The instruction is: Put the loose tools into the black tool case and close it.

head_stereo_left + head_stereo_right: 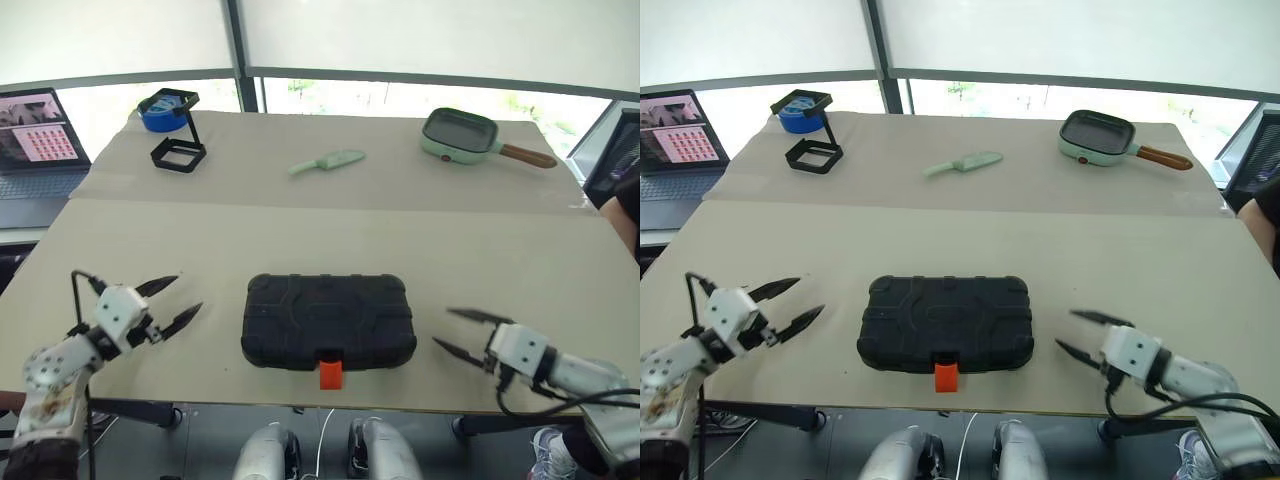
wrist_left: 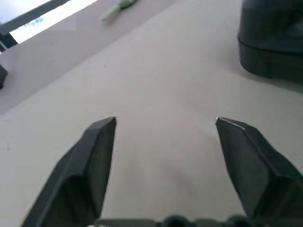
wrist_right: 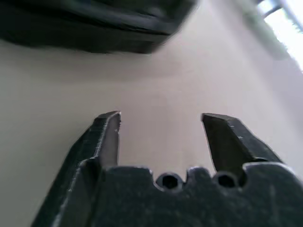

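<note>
From the head camera, the black tool case (image 1: 328, 322) lies shut and flat on the table (image 1: 330, 235), between the two grippers and apart from both. Its moulded lid is ribbed, its corners are rounded, and its small orange latch (image 1: 331, 374) sits on the near edge. The left gripper (image 1: 182, 303) stands at one end of the case with its fingers spread and empty. The right gripper (image 1: 459, 332) stands at the other end, also parted and holding nothing.

The left wrist view adds what the head camera cannot: one rounded corner of the case beyond the fingertips (dark and blurred), and bare table between the two wide-set fingers (image 2: 90, 161). The right wrist view shows the case's short end wall ahead of its gripper.

Far beyond both grippers lie a mint-green knife (image 1: 327, 161), a pan (image 1: 463, 135) and a black square frame (image 1: 178, 154).
</note>
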Available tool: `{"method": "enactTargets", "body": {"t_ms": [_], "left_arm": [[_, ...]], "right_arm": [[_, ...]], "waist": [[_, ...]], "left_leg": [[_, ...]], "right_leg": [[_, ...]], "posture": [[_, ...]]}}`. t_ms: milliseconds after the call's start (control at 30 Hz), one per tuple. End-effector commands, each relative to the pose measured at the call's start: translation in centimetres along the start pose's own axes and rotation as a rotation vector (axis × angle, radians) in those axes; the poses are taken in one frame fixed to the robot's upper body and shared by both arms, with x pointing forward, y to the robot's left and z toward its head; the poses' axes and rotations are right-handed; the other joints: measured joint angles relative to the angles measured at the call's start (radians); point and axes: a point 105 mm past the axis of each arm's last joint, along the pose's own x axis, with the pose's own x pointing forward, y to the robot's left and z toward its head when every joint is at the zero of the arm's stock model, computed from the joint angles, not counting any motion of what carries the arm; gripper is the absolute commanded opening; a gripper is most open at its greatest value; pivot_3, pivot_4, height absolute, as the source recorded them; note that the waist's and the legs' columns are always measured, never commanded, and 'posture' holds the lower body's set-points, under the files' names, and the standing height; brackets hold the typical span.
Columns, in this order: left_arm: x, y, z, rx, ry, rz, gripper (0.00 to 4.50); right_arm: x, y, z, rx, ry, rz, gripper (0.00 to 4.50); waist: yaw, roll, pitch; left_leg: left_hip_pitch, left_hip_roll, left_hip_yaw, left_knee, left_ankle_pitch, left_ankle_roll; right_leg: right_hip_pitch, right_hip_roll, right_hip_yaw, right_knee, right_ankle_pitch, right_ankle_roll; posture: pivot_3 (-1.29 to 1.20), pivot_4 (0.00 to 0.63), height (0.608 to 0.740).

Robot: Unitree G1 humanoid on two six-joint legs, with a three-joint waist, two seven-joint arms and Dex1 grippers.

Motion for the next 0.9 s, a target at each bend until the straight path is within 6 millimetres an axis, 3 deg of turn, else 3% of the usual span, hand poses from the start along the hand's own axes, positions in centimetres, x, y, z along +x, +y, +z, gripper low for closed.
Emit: {"method": "enactTargets", "body": {"t_ms": [33,167,233,367,467,567,767,900], "left_arm": [[3.9,0.1,1.4,-0.009,-0.028,-0.074,2.08],[6.7,0.3,1.2,0.023,0.034,-0.162,0.69],[7.4,0.4,0.9,0.061,0.071,-0.223,0.03],[8.8,1.0,0.6,0.054,0.102,-0.264,0.03],[9.0,-0.3,0.6,-0.05,0.091,-0.358,0.03],[8.8,-0.4,0.0,-0.07,0.109,-0.359,0.03],[6.8,0.5,-1.6,-0.109,0.133,-0.236,0.03],[5.4,1.9,-1.4,-0.072,0.102,-0.105,0.03]], "right_arm": [[0.5,2.0,2.1,0.029,-0.045,0.099,1.46],[2.3,4.1,3.3,0.065,-0.092,0.17,0.07],[3.2,4.7,3.8,0.067,-0.108,0.187,0.0],[5.5,4.9,3.6,0.036,-0.101,0.182,0.0],[8.0,2.7,3.5,-0.041,-0.081,0.131,0.0],[9.3,1.0,4.1,-0.064,-0.096,0.096,0.0],[12.0,-3.3,3.9,-0.067,-0.095,-0.043,0.0],[13.2,-4.9,4.1,-0.069,-0.109,-0.1,0.0]], "waist": [[0.001,-0.001,0.0],[-0.009,-0.003,-0.001],[-0.011,-0.002,-0.001],[-0.008,-0.004,-0.001],[-0.012,-0.004,0.0],[-0.018,-0.005,0.0],[-0.03,-0.005,0.0],[-0.037,-0.005,0.0]], "left_leg": [[0.0,0.0,0.0,0.001,-0.001,0.001],[0.002,0.0,0.001,0.002,-0.002,0.004],[0.002,0.0,0.002,0.001,-0.002,0.003],[-0.003,0.0,0.003,0.003,0.002,-0.005],[-0.006,0.0,0.003,0.007,0.002,-0.003],[-0.006,0.0,0.005,0.01,0.001,-0.002],[-0.007,0.0,0.005,0.012,0.001,-0.002],[-0.006,0.0,0.005,0.012,0.001,-0.002]], "right_leg": [[0.002,0.0,-0.001,0.0,0.0,0.001],[0.003,0.004,-0.004,0.0,0.001,0.003],[0.001,0.005,-0.003,0.0,0.001,0.002],[-0.004,0.009,-0.003,0.0,0.001,0.002],[-0.005,0.009,-0.003,0.001,0.001,0.002],[-0.006,0.008,-0.003,0.002,0.002,0.003],[-0.006,0.009,-0.002,0.004,0.002,0.002],[-0.006,0.008,-0.001,0.005,0.003,0.0]], "posture": [[0.0,0.15,0.74],[0.0,0.15,0.74],[0.0,0.15,0.74],[0.0,0.15,0.74],[0.0,0.15,0.74],[0.0,0.15,0.74],[0.0,0.15,0.74],[0.0,0.15,0.74]]}}
